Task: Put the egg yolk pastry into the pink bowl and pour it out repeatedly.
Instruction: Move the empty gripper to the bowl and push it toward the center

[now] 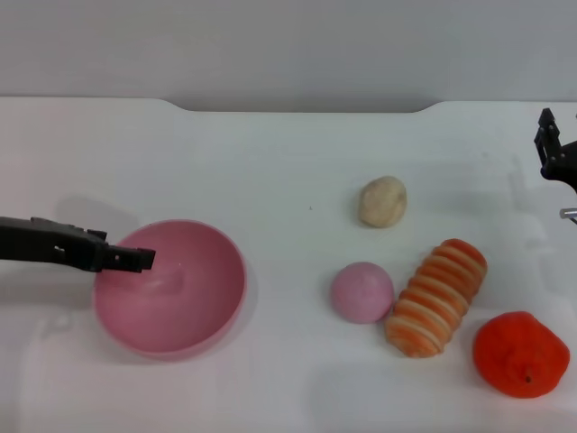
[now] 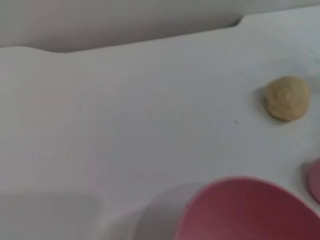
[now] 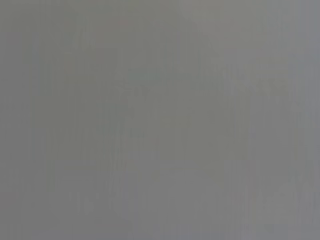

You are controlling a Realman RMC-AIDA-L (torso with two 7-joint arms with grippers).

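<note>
The egg yolk pastry (image 1: 382, 201) lies bare on the white table (image 1: 270, 162), right of centre and toward the far side, with nothing touching it; the left wrist view shows the same pale bun (image 2: 286, 98) alone on the white surface. Nearer than it sits one smooth pink ball (image 1: 361, 292), which touches the near end of one long orange-and-cream striped bread (image 1: 436, 297) lying slantwise beside it. One orange, lumpy round fruit (image 1: 521, 354) rests to the right of the bread's near end, toward the right front corner of the table. None of these lies between the pastry and the pink bowl (image 1: 171, 287), which stands well apart on the left side, open side up and holding nothing; the stretch of table between them is bare. The bowl's rim also shows in the left wrist view (image 2: 250, 210), with an edge of the pink ball at that picture's border. The left gripper (image 1: 135, 260) reaches in from the left at a low angle, its tip over the bowl's left rim; I cannot tell whether it pinches the rim or how far its fingers stand apart. The right gripper (image 1: 554, 149) hangs at the far right edge, well away from everything, fingers apart and holding nothing. The right wrist view shows only flat grey.
</note>
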